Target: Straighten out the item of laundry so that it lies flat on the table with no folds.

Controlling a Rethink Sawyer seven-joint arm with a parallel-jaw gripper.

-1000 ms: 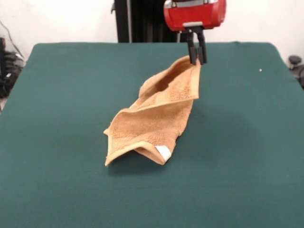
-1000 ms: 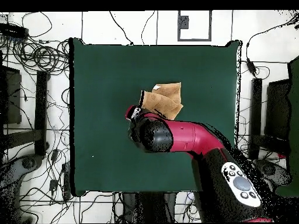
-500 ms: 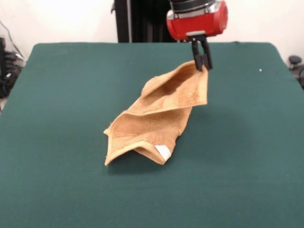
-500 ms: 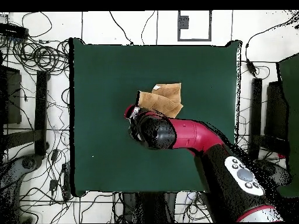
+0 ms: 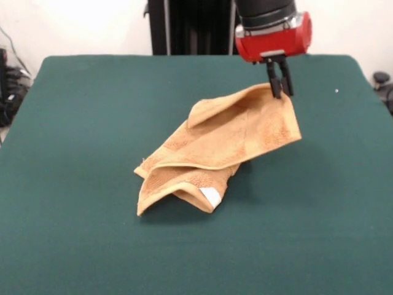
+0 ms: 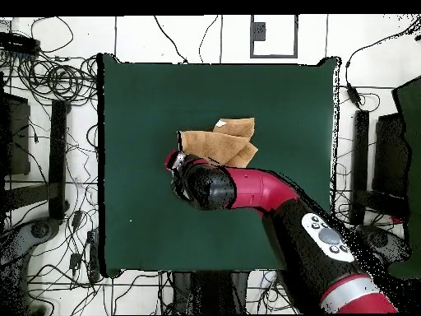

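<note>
One towel [image 5: 215, 144] folded on one table [image 5: 86, 123], one corner lifted, clamped in one pincer [image 5: 280, 86].

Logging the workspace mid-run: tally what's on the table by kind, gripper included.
Towel: 1, tan-orange, still folded, one corner lifted
White tag: 1, on the towel's near end
Gripper: 1, shut on the towel's lifted corner
Table: 1, dark green
Total: 4

A pale wall [image 5: 92, 24] is standing behind the scene, with a dark vertical column [image 5: 184, 27] against it. Black cables [image 6: 49, 78] are lying tangled across the white floor [image 6: 148, 33]. Dark equipment [image 6: 370, 164] is flanking both sides.
</note>
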